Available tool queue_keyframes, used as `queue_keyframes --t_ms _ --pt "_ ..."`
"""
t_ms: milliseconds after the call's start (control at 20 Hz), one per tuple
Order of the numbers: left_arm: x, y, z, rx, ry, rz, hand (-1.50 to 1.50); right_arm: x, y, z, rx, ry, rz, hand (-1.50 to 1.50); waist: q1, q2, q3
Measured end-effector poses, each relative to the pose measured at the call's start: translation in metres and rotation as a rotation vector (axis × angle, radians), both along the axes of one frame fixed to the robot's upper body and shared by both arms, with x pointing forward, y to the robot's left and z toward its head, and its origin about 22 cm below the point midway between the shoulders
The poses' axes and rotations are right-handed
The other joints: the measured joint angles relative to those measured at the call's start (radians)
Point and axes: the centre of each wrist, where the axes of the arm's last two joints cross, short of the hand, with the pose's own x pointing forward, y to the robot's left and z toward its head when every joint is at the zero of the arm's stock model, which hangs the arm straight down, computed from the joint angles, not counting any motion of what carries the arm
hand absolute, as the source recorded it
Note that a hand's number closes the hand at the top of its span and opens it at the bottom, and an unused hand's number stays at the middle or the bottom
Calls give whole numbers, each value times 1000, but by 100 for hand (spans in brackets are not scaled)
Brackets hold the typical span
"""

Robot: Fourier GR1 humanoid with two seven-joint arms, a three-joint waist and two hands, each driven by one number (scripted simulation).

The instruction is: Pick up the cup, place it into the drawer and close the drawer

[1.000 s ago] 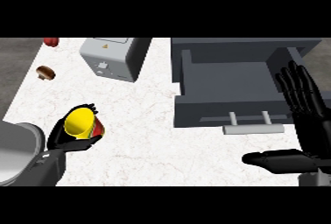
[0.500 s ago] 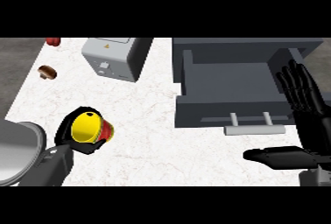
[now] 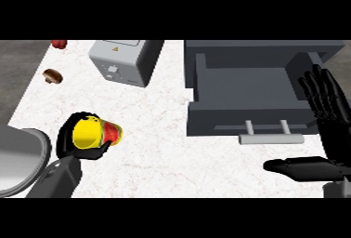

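Head view: left hand [image 3: 74, 139] curls round the cup [image 3: 94, 132].

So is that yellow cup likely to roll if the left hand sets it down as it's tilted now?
Probably: the cup looks round and lies tilted in the left hand. It seems rigid, keeping its shape under the curled fingers. Likely light too.

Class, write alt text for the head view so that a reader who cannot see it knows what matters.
The robot's left hand curls round a yellow and red cup above a white counter. To the right, a grey drawer stands open beside the open right hand; a grey box stands behind.
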Motion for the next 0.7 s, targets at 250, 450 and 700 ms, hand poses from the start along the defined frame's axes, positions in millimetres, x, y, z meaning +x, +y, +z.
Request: queue_keyframes --t_ms 250,450,700 --pt "14 -8 13 -2 -77 26 150 -2 -3 -7 7 -3 -16 -150 7 -4 2" --pt "39 -24 37 15 -145 -34 150 -6 -7 -5 8 1 -27 -150 13 -8 3" --pt "70 -57 79 61 -245 -95 150 -8 -9 -7 6 9 -35 -150 18 -11 4"
